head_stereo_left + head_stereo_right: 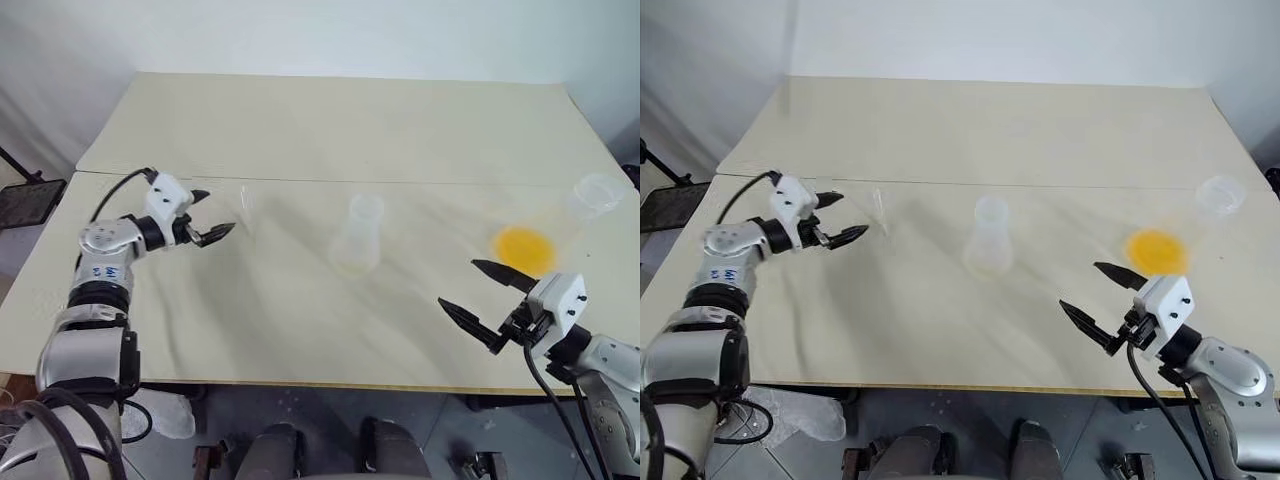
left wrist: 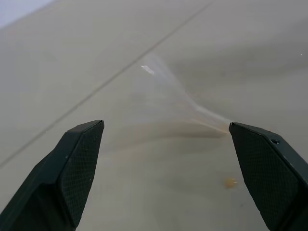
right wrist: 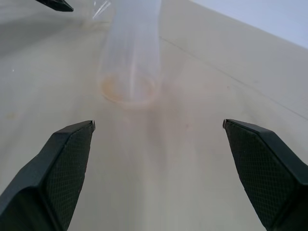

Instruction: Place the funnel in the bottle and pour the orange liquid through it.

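Note:
The funnel (image 2: 166, 91) is small and clear and lies on its side on the table, just ahead of my left gripper (image 1: 216, 213). That gripper is open, and the funnel's thin spout ends close to one fingertip (image 2: 240, 132). The bottle (image 1: 358, 238), an empty clear conical flask, stands mid-table to the right of the funnel. The orange liquid (image 1: 524, 247) pools in the base of a second clear flask, whose rim (image 1: 600, 192) is near the table's right edge. My right gripper (image 1: 458, 284) hovers open and empty, just in front of that flask.
The cream table (image 1: 300, 330) has a seam (image 1: 300, 181) running across it behind the flasks. Its front edge lies close below my right gripper. A small orange drop (image 2: 230, 182) sits on the table near the funnel's spout.

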You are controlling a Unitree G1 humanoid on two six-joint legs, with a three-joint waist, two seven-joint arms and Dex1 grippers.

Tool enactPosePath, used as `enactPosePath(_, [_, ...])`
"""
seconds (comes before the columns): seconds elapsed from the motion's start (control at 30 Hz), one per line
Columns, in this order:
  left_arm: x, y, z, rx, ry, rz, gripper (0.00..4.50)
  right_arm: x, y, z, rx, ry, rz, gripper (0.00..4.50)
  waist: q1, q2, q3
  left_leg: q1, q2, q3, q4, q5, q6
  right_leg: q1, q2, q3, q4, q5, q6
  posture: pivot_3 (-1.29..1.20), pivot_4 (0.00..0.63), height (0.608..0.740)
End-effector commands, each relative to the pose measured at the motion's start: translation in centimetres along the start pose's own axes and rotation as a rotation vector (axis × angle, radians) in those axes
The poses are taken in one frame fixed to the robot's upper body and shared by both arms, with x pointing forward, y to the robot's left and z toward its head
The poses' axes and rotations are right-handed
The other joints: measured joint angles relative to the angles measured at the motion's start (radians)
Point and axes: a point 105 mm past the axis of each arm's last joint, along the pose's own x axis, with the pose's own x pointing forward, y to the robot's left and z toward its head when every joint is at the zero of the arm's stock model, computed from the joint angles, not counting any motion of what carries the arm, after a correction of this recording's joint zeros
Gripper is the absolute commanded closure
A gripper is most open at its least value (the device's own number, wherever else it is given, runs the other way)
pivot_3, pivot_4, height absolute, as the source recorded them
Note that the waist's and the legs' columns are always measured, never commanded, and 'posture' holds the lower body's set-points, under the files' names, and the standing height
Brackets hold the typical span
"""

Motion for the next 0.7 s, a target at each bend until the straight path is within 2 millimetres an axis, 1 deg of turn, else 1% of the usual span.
enactPosePath(0.03, [-1.0, 1.6, 1.4, 0.042, -0.031, 0.052, 0.07, -0.5, 0.2, 0.9, -0.030, -0.030, -0.021, 0.00, -0.001, 0.000, 0.000, 0.000, 0.000, 0.000, 0.000, 0.000, 0.000, 0.000, 0.000, 0.000, 0.000, 0.000, 0.000, 0.00, 0.150, 0.740])
enactPosePath(0.1, [-2.3, 2.5, 1.7, 0.038, -0.044, 0.070, 0.07, -1.0, 0.3, 1.1, -0.032, -0.030, -0.046, 0.00, -0.001, 0.000, 0.000, 0.000, 0.000, 0.000, 0.000, 0.000, 0.000, -0.002, 0.000, 0.000, 0.001, 0.000, 0.000, 0.00, 0.150, 0.740])
enactPosePath(0.17, [-3.6, 2.8, 1.2, 0.043, -0.022, 0.057, 0.07, -1.5, 0.7, 0.8, -0.023, -0.017, -0.052, 0.00, -0.003, 0.000, 0.000, -0.002, 0.000, 0.002, 0.000, 0.000, 0.000, -0.005, 0.000, 0.000, 0.004, 0.000, 0.000, 0.00, 0.150, 0.740])
enactPosePath(0.27, [-4.3, 2.7, 0.2, 0.033, 0.024, 0.045, 0.07, -1.6, 0.8, 0.5, -0.017, -0.009, -0.057, 0.00, -0.003, 0.000, 0.000, -0.003, 0.000, 0.005, 0.000, 0.000, 0.000, -0.009, -0.001, 0.000, 0.008, 0.000, 0.000, 0.00, 0.150, 0.740])
enactPosePath(0.37, [-4.0, 2.8, 0.3, 0.032, 0.017, 0.066, 0.07, -1.2, 0.7, 0.5, -0.013, -0.015, -0.061, 0.00, 0.001, -0.001, 0.000, -0.003, 0.000, 0.006, 0.001, 0.000, 0.000, -0.009, -0.002, 0.001, 0.009, 0.000, 0.000, 0.00, 0.150, 0.740])
enactPosePath(0.53, [-3.0, 2.8, 1.0, 0.039, -0.003, 0.074, 0.07, -0.7, 0.3, 0.6, -0.020, -0.025, -0.058, 0.00, 0.002, -0.002, -0.001, -0.004, -0.002, 0.005, 0.002, 0.000, 0.001, -0.012, -0.004, 0.000, 0.012, 0.000, 0.000, 0.00, 0.150, 0.740])
enactPosePath(0.7, [-2.1, 3.2, 1.7, 0.053, -0.003, 0.099, 0.07, -0.8, 0.3, 0.6, -0.026, -0.027, -0.061, 0.00, -0.001, -0.002, -0.001, -0.010, -0.002, 0.005, 0.002, 0.000, 0.002, -0.015, -0.004, -0.001, 0.012, 0.000, 0.000, 0.00, 0.150, 0.740])
